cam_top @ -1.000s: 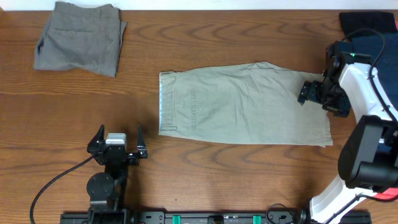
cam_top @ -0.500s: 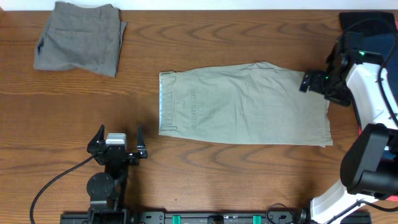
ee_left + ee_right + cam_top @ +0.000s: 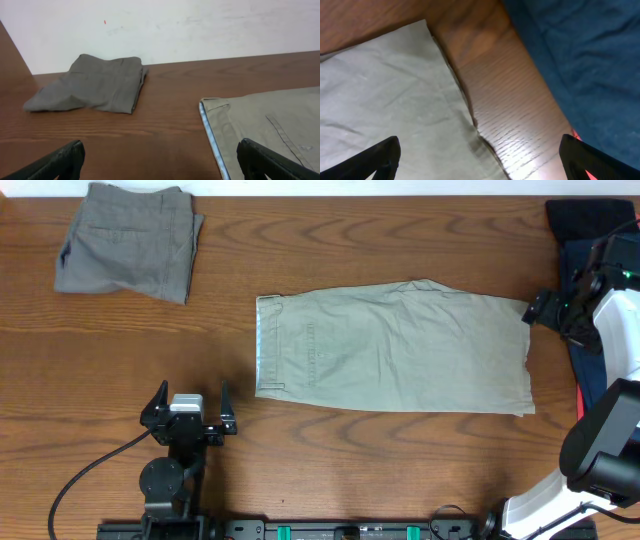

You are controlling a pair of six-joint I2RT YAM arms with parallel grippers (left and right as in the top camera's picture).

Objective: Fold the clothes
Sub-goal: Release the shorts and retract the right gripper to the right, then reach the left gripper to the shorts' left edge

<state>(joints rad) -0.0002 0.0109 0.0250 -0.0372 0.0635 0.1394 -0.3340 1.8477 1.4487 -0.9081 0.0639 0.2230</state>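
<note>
Three garments lie on the wooden table, and two grippers are in view. The pale khaki-green shorts are spread flat at the centre of the frame, lightly creased, with the waistband to the left and the hem to the right. Folded grey-brown shorts sit at upper left, well apart. A navy garment lies at upper right. The right gripper, fingers apart and empty, sits just beside the shorts' upper right corner. The left gripper, lower left, is likewise spread and empty.
</note>
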